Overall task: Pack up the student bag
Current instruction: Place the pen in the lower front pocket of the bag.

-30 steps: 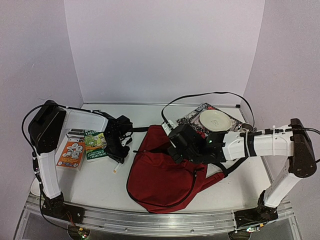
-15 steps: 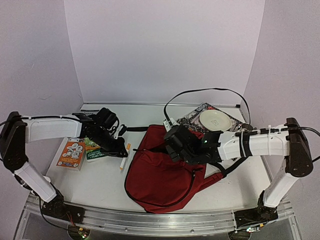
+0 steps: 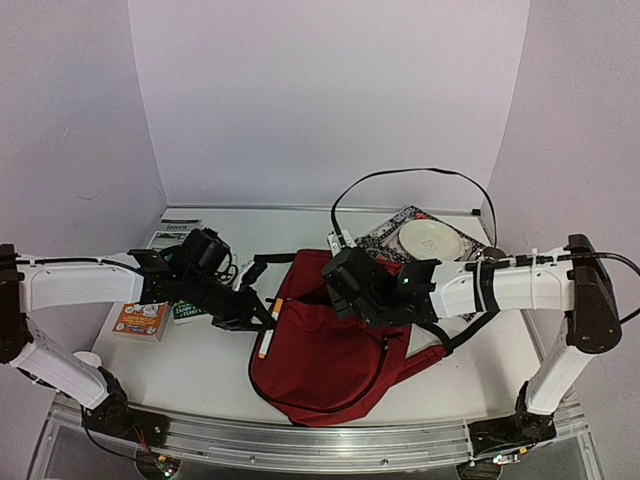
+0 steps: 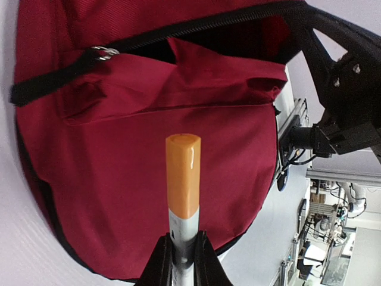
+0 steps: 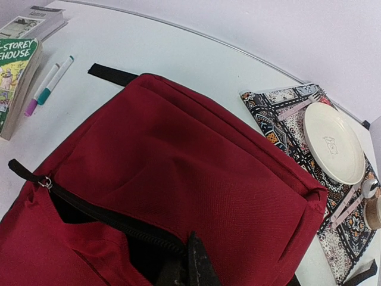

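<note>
The student bag (image 3: 335, 350), dark red, lies in the middle of the table with its black zipper open. My left gripper (image 3: 266, 322) is shut on a grey marker with an orange cap (image 3: 270, 326) and holds it at the bag's left edge. In the left wrist view the orange cap (image 4: 183, 173) points over the bag's front (image 4: 107, 149), below the open zipper, with the jaws (image 4: 183, 257) clamped on the marker's body. My right gripper (image 3: 345, 287) is shut on the upper edge of the bag's opening (image 5: 196, 167); its fingertips (image 5: 195, 265) pinch the fabric and hold the opening apart.
An orange booklet (image 3: 140, 318), a green book (image 3: 186, 309) and a pamphlet (image 3: 178, 232) lie at the left. Purple and teal markers (image 5: 46, 85) lie beside the green book (image 5: 15, 77). A patterned placemat with a white plate (image 3: 430, 240) and cutlery sits at the back right.
My left arm has swung right, carrying the marker from beside the books to the bag's left edge. My right gripper has shifted slightly left, still holding the bag's opening.
</note>
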### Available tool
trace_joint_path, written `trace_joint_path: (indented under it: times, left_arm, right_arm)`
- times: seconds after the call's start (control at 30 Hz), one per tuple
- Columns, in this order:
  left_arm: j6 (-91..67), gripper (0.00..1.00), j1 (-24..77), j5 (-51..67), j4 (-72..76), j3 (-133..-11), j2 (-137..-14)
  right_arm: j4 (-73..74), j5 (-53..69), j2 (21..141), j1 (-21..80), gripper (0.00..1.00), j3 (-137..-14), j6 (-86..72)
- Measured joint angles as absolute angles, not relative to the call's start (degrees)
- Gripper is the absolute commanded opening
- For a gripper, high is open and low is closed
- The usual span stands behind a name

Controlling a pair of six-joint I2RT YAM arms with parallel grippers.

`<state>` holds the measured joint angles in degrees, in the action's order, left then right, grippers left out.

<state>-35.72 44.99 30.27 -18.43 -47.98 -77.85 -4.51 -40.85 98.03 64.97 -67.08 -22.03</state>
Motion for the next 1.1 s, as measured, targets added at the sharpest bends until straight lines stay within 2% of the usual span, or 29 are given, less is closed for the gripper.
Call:
trace_joint_path:
  times: [0.3,0.63,1.1]
  left_arm:
    - [-38.8,0.0,51.2,31.7,-10.4,-48.0,-84.4]
    - [-42.4,0.0,51.3,30.6,-3.1,-50.6,-91.2]
    - [-52.3,0.0,49.7,17.7,8.0,-53.4,-93.5]
  right_arm:
    - [-6.0,-39.7,98.4,65.2,0.0,-67.4,-23.0]
    - [-8.3,-36.5,98.3,66.0,0.0,-67.1,-23.9]
    - [-10.9,-34.5,95.4,67.5,0.0,-61.4,-27.9]
